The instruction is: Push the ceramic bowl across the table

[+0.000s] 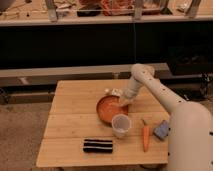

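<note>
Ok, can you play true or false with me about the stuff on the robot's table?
1. The gripper is at the rim of the orange bowl. True.
2. The carrot lies inside the bowl. False: it lies on the table, between the cup and the sponge.
3. A clear cup stands close to the bowl, on its near side. True.
4. The blue sponge is on the left side of the picture. False: it is on the right side, next to the carrot.
5. A black striped thing lies near the table's front edge. True.
</note>
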Tool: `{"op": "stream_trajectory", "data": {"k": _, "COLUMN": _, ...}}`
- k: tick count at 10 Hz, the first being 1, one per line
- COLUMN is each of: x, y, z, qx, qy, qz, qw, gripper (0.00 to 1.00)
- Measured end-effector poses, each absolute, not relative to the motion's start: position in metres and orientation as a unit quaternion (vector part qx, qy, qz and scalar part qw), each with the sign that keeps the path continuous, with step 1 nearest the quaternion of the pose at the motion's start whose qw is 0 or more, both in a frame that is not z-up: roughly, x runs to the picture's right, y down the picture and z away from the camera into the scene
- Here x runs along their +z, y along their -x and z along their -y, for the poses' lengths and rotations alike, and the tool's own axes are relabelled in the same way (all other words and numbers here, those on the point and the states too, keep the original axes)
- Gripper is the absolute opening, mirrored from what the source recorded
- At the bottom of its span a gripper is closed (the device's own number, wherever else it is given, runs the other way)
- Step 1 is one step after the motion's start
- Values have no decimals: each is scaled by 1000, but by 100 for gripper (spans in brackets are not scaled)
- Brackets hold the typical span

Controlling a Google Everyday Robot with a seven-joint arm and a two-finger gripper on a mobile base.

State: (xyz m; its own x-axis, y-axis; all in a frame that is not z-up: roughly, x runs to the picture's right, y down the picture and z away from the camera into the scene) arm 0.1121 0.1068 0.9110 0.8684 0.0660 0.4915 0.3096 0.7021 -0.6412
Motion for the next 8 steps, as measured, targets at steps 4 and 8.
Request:
{"op": "stream_trajectory", "data": {"k": 4, "x": 911, "y": -112, "z": -107, "qx": -55, "qy": 384, "qz": 242, "qw": 889, "gripper": 1}}
{"op": "stream_trajectory", "data": {"k": 8, "x": 911, "y": -112, "z": -107, "qx": -45, "qy": 385, "qz": 238, "qw": 890, "gripper": 1}}
